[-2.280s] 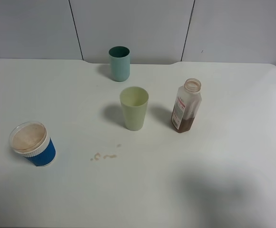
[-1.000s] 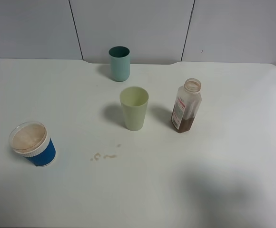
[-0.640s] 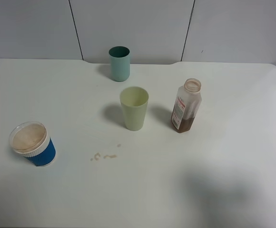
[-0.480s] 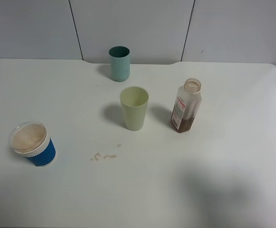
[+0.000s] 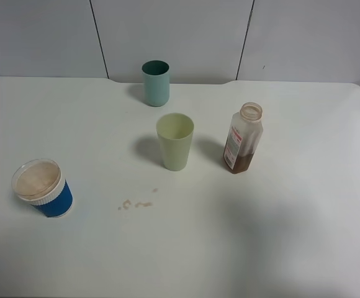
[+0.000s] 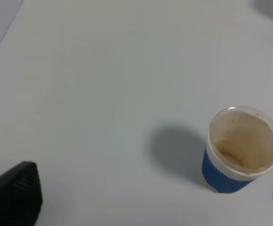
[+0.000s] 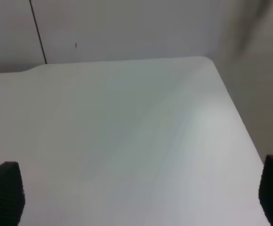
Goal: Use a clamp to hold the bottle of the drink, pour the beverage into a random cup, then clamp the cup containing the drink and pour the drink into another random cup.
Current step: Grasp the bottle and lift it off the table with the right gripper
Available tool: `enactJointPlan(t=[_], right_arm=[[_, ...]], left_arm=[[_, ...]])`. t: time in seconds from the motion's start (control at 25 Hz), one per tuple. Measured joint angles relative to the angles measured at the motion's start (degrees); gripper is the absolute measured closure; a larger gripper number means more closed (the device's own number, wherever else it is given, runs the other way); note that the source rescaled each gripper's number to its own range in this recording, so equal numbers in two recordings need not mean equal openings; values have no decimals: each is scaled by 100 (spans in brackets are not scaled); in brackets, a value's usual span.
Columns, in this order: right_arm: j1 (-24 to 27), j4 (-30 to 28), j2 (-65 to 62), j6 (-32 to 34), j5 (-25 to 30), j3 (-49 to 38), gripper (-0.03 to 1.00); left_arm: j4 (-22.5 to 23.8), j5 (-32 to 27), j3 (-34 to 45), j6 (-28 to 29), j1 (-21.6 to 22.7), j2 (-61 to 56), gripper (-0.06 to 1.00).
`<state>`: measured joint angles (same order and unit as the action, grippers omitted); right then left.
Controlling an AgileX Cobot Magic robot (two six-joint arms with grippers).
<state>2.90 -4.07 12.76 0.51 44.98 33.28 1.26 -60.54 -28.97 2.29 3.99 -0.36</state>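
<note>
Gaping wide, left claw (image 6: 148,195) empty, near blue cup (image 6: 240,150), not touching; right claw (image 7: 139,193) wide, empty.

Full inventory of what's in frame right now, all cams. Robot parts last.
bottle: 1, translucent, white and red label, uncapped, upright, right of centre
beverage: dark brown, low in the bottle
pale yellow-green tumbler: 1, upright, centre, left of the bottle, apart from it
teal tumbler: 1, darker teal, upright, behind the pale one
blue cup: 1, blue, white ribbed band, clear rim, brownish film inside, front left
spill drops: a few, pale brown, in front of the pale tumbler
table: 1, white
left gripper: 1, black, open, empty, near the blue cup
right gripper: 1, black, open, empty, over bare table
</note>
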Motion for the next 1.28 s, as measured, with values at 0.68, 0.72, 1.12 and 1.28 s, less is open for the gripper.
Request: enactJointPlan(t=[0.68,0.72,1.12,1.28], right_arm=[[-945,7,2202,-1112,-453,0,-3],[-1021,7,2313,-1139,-435,0,-3],[-1562,-262,3083,-1758,-380,0,-3],[-1568,-430,3546,-1828,-453,0,-3]], left_arm=[[0,0,0,0,0,0,-6],[0,0,0,0,0,0,-6],[0,0,0,0,0,0,-6],[0,0,0,0,0,0,-6]])
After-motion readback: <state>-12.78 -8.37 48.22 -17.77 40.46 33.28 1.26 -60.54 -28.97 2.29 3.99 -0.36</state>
